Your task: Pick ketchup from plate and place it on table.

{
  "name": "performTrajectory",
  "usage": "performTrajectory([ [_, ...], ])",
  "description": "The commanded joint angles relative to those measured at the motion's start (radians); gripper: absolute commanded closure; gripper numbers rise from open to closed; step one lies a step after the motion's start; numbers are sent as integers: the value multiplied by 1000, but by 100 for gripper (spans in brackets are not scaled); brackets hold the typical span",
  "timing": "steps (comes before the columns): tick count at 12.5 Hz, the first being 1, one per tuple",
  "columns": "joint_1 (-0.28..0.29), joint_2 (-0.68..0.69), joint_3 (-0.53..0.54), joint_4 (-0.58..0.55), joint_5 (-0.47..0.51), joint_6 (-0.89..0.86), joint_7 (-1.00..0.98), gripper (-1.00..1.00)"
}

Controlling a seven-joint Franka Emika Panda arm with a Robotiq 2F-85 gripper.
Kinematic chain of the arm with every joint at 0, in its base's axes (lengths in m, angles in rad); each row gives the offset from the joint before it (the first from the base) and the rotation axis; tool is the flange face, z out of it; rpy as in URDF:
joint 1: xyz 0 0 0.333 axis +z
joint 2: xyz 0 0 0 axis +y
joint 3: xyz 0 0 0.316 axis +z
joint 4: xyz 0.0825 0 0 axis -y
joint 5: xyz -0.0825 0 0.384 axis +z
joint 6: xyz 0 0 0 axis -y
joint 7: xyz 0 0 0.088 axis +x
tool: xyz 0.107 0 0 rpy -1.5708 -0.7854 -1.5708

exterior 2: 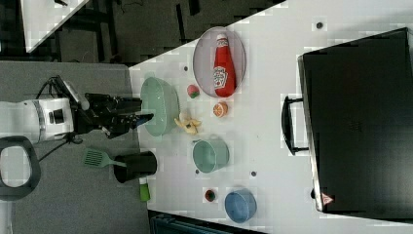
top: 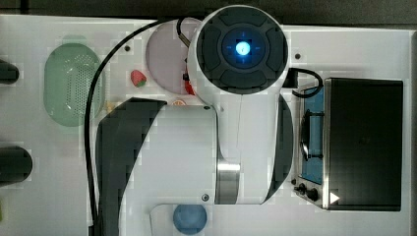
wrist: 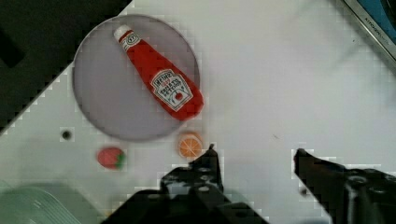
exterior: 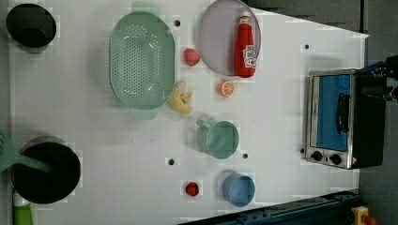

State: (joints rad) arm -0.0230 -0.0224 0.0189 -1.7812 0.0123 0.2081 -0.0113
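Ketchup bottle (wrist: 159,79) lies flat on the lilac-grey plate (wrist: 100,98), cap toward the plate's rim, base reaching the opposite rim beside an orange slice (wrist: 190,145). A strawberry (wrist: 110,157) sits on the tabletop (wrist: 280,70) just off the plate. Gripper (wrist: 254,156) hangs above the tabletop, apart from the bottle; jaws stand well open, holding nothing. Green colander (exterior: 141,60) lies at the left view's left of the plate.
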Motion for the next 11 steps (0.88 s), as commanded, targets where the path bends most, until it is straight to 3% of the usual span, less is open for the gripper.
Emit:
performTrajectory([
  [1, -95, -172, 64, -73, 11, -157, 31, -60],
  [3, -95, -172, 64, -74, 11, -157, 30, -99],
  [6, -91, -162, 69, -74, 11, -143, 4, -100],
  [11, -89, -74, 80, -73, 11, -77, -201, -100],
])
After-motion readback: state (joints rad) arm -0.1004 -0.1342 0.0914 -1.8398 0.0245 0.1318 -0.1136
